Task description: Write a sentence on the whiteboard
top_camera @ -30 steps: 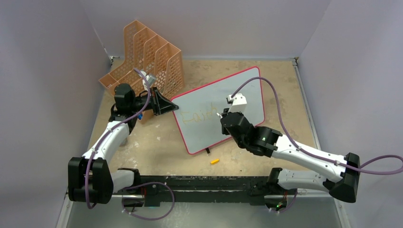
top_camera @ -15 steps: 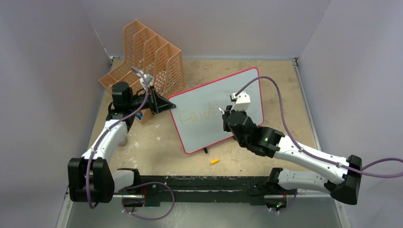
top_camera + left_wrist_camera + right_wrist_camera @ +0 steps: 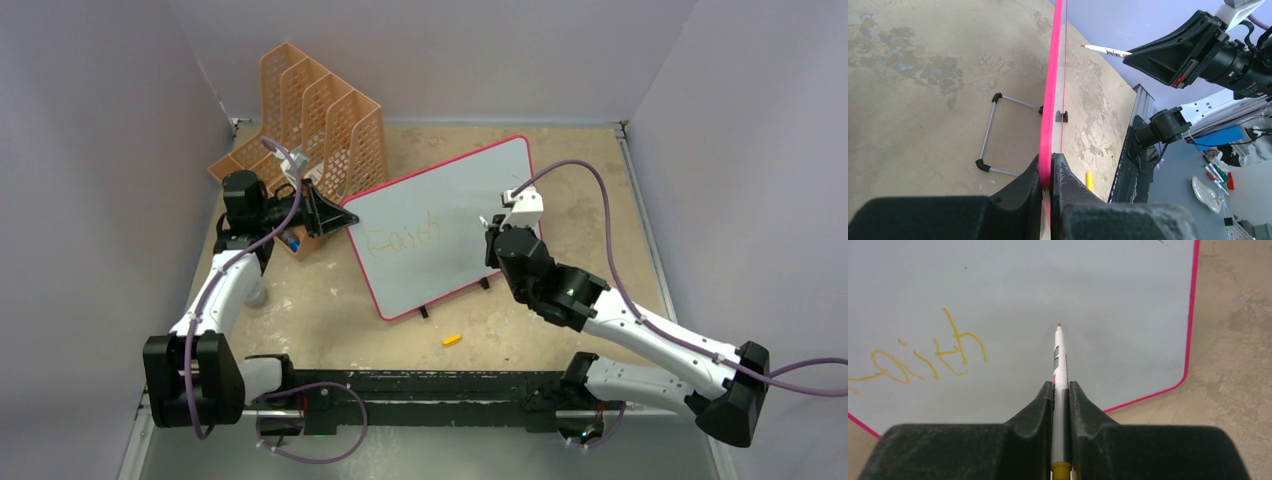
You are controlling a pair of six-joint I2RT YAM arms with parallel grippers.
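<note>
Whiteboard (image 3: pixel 470 190): from the top, it stands mid-table and has slid left, so there is room for the next word.
Sentence (image 3: pixel 402 238): thin yellow "Faith" (only one word yet).
Left gripper (image 3: pixel 1049 180): left wrist view, pinching the whiteboard's pink edge.
Right gripper (image 3: pixel 1060 386): right wrist view, squeezing the marker (image 3: pixel 1060 355), tip near bare whiteboard.

Left arm (image 3: pixel 224 290) stretched forward, left end effector (image 3: pixel 1050 162) clamped shut, right end effector (image 3: pixel 1061 390) likewise closed

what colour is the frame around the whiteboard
Bright pink. The whiteboard is seen edge-on in the left wrist view, which shows it best.
</note>
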